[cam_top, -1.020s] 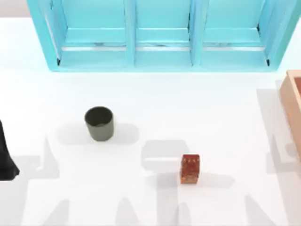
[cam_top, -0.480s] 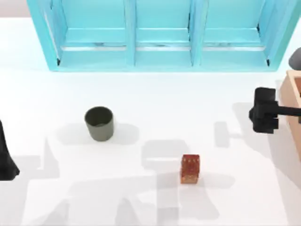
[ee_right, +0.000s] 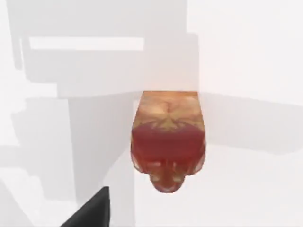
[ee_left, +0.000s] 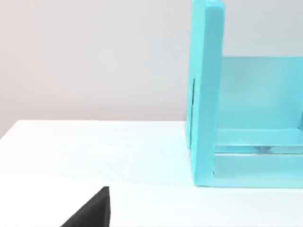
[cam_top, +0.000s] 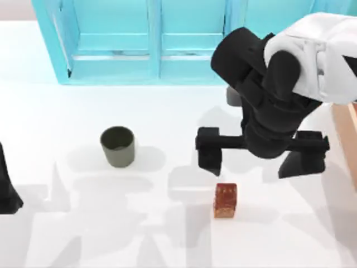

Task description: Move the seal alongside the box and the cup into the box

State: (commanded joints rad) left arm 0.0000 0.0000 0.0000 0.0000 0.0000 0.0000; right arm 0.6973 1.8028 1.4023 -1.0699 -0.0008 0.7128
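Now the right arm has swung in over the bench from the right; its gripper (cam_top: 259, 159) hovers above the seal (cam_top: 225, 200) with fingers spread wide, empty. Cup (cam_top: 117, 146) sits apart, leftward; left arm stays parked.

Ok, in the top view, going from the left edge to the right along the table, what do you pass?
Left arm parked at the left edge → cup → seal, with the right gripper above the table just behind it, fingers spread → box at the right edge.
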